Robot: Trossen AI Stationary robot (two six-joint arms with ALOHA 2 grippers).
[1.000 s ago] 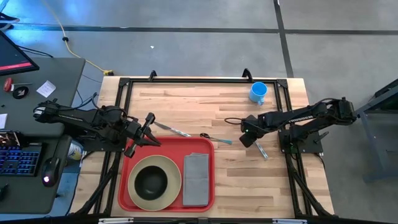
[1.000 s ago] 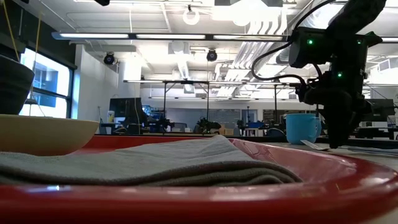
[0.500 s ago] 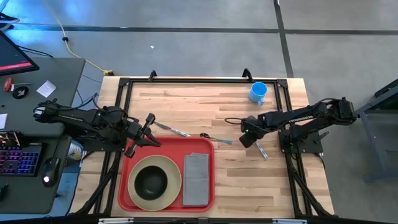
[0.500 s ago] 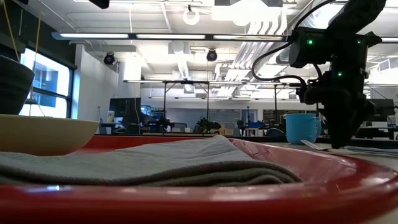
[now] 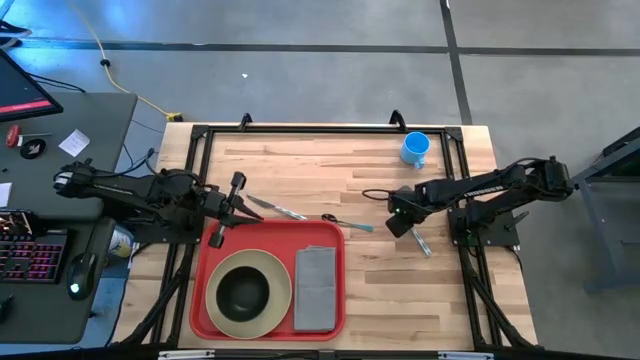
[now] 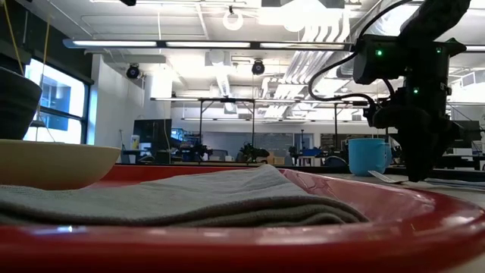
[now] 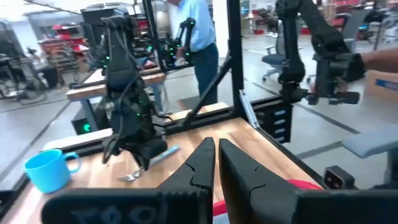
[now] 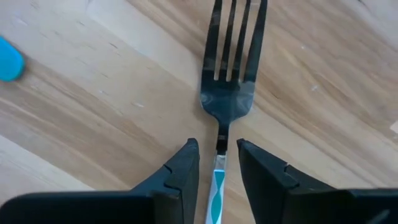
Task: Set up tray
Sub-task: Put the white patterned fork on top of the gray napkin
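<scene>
Right wrist view | right claw point(image 8: 217, 163) apart, straddling fork point(image 8: 229, 81); left claw point(image 7: 216, 163) together

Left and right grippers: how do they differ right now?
The left gripper sits at the tray's far left corner, fingers nearly together with nothing between them. The right gripper is lowered over the bare table, fingers apart, straddling the neck of a fork with a teal-patterned handle. Neither is holding anything yet.
</scene>
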